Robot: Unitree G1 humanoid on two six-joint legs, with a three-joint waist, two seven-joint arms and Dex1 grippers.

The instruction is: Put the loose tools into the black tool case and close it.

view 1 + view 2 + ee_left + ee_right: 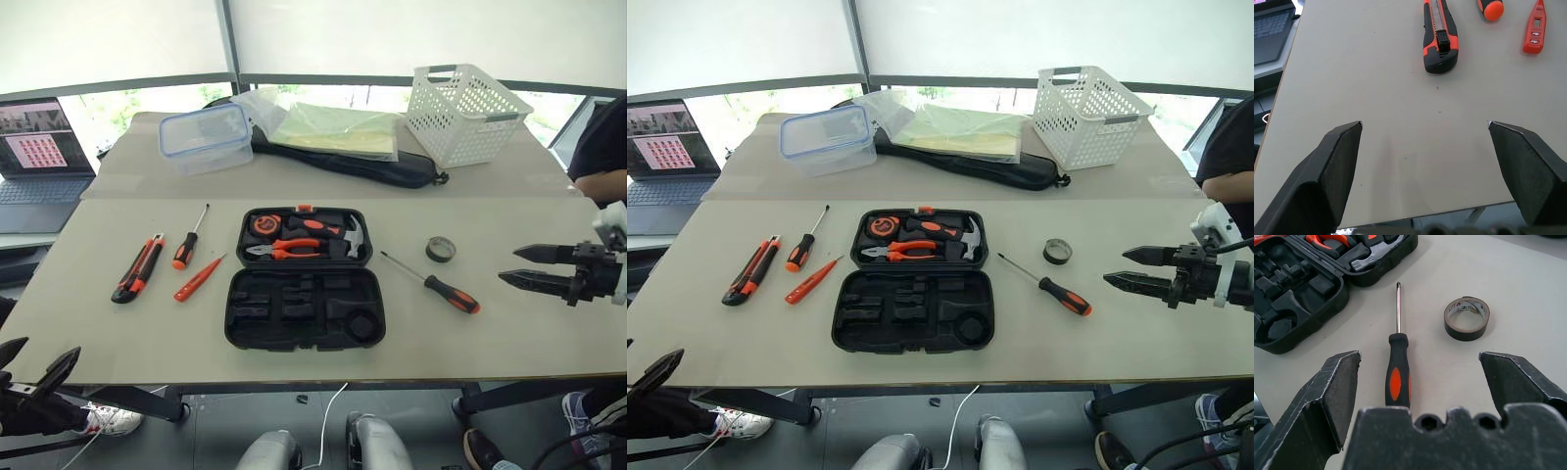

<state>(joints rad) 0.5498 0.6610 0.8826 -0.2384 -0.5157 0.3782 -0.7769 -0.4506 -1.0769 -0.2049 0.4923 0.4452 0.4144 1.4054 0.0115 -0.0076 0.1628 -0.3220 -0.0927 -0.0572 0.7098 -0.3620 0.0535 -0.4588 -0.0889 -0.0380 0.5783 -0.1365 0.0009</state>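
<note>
black tool case (pixel 304 308), black-and-orange utility knife (pixel 138 268), all-orange tester screwdriver (pixel 199 277), white basket (pixel 466 113).

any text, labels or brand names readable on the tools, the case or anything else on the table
No text can be read.
Tape roll: small print on the inner lining, too blurred to read.
Tester screwdriver: small marks on the handle, too small to read.
Laptop: the screen shows a grid of pictures, no legible words.
Tool case and utility knife: no label to be seen.
</note>
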